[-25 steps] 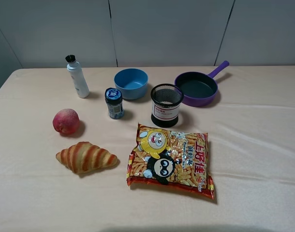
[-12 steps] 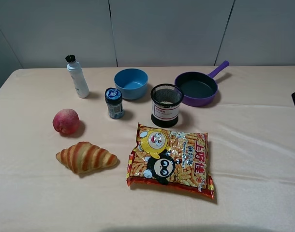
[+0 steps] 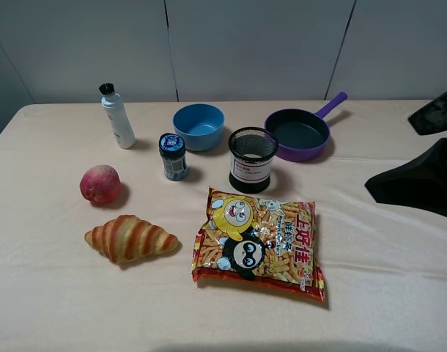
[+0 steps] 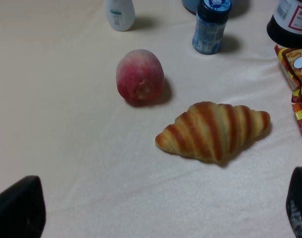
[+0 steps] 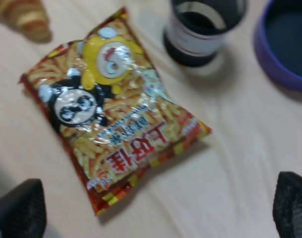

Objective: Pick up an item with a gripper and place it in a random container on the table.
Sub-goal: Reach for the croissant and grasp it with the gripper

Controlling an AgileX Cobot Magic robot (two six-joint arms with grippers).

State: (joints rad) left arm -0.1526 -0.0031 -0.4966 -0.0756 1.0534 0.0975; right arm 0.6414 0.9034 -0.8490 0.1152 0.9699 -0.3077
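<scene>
croissant (image 3: 130, 238): lying flat on the table (image 3: 62, 308), front-left in the high view, just in front of the peach (image 3: 100, 183) and left of the snack bag (image 3: 259, 243). Nothing is touching it.

pan (image 3: 298, 133): sitting at the back right with nothing in it, handle pointing away. Mesh cup (image 3: 252, 158) and blue bowl (image 3: 198, 126) are standing close by on its left.

left gripper (image 4: 161, 218): I'm seeing both fingertips spread wide at the edges of its wrist view, holding nothing. The croissant is lying ahead of the gap, a bit toward the bag side, well apart from the tips. This arm isn't showing up in the high view.

right gripper (image 5: 156, 210): jaws spread too, empty, hovering well to the right of the bag. The arm is poking in from the right of the high view.

step I'm working on: the reach for the pick, I reckon. Nothing grabbed yet.

doing it well: I'm thinking the right side is the natural pick. Center over the fat middle, close across the short width, and go gentle since it's probably squashy.

watch out: the peach is sitting near, so I'm keeping the outer finger clear of it.
</scene>
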